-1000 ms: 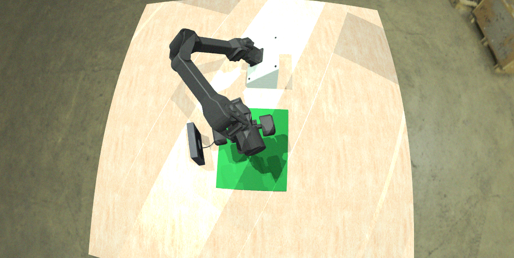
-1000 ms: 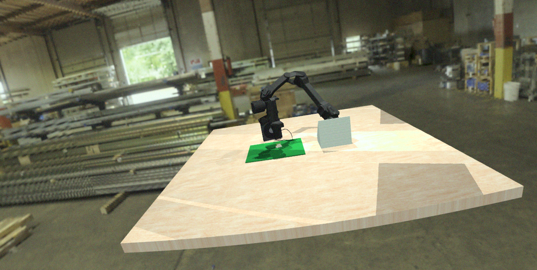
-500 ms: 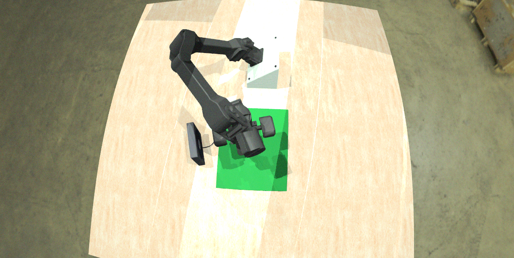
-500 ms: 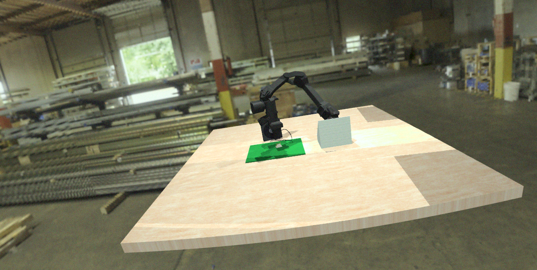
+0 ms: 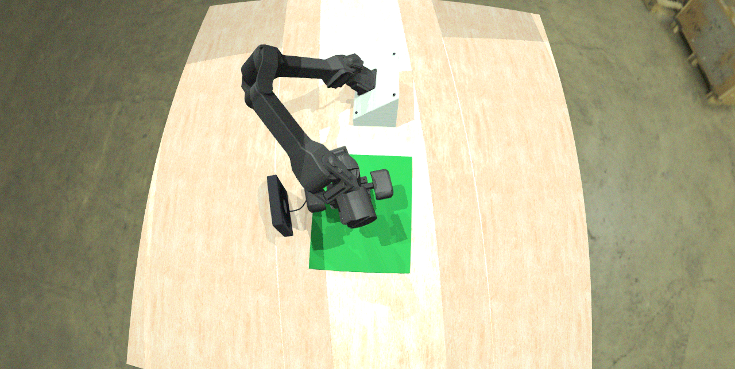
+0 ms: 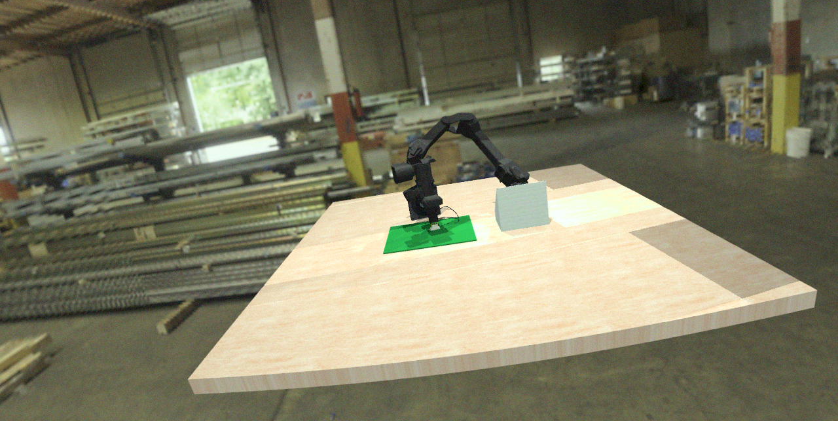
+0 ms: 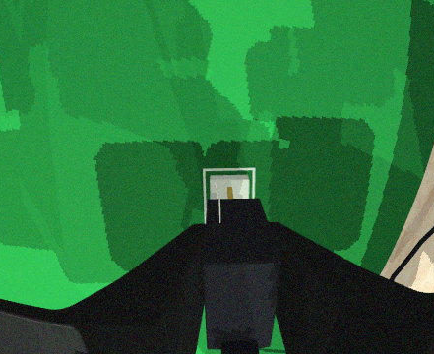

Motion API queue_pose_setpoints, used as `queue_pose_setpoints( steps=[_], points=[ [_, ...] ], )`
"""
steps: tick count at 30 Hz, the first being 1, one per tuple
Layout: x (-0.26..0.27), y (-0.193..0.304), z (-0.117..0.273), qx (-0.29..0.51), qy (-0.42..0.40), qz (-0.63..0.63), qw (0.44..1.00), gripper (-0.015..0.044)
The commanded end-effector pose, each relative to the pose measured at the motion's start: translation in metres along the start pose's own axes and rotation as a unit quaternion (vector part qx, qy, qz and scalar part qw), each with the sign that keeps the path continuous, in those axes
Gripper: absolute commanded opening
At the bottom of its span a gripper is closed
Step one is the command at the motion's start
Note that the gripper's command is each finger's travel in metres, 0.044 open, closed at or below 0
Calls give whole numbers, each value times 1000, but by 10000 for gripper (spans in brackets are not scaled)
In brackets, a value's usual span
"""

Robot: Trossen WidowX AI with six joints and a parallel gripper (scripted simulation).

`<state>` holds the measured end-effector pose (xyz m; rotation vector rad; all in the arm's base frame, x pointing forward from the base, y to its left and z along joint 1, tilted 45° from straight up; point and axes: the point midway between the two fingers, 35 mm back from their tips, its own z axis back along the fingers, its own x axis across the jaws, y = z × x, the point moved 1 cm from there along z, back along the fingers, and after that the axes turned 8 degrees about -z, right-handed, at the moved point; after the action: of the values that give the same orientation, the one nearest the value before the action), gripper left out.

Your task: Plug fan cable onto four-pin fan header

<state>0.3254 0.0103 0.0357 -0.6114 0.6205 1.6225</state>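
One arm, one gripper (image 5: pixel 355 206) (image 6: pixel 434 220) (image 7: pixel 235 236), closed on the cable's plug, which blends into the dark fingers, over the header; seating depth cannot be told. One green board (image 5: pixel 370 256) (image 6: pixel 404 243) (image 7: pixel 10 206), flat, bearing one pale header (image 6: pixel 431 229) (image 7: pixel 217 185); one brass pin visible, others hidden. One fan (image 5: pixel 279 206) upright beside the board, one black cable (image 5: pixel 298 209) (image 6: pixel 452 208) (image 7: pixel 417 244) running from it. One pale wedge-shaped block (image 5: pixel 377 116) (image 6: pixel 522 206) near the board

The wooden table (image 5: pixel 519 202) (image 6: pixel 497 301) bears a green board (image 5: pixel 367 256) (image 6: pixel 404 242) (image 7: pixel 10 267) and, seemingly, a fan (image 5: pixel 278 206).
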Motion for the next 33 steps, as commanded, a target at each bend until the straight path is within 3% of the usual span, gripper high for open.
queue_pose_setpoints(
  steps=[1,33],
  points=[
    [0,0,0,-2,1,3,1000,0],
    [0,0,-5,-2,1,4,1000,0]
  ],
)
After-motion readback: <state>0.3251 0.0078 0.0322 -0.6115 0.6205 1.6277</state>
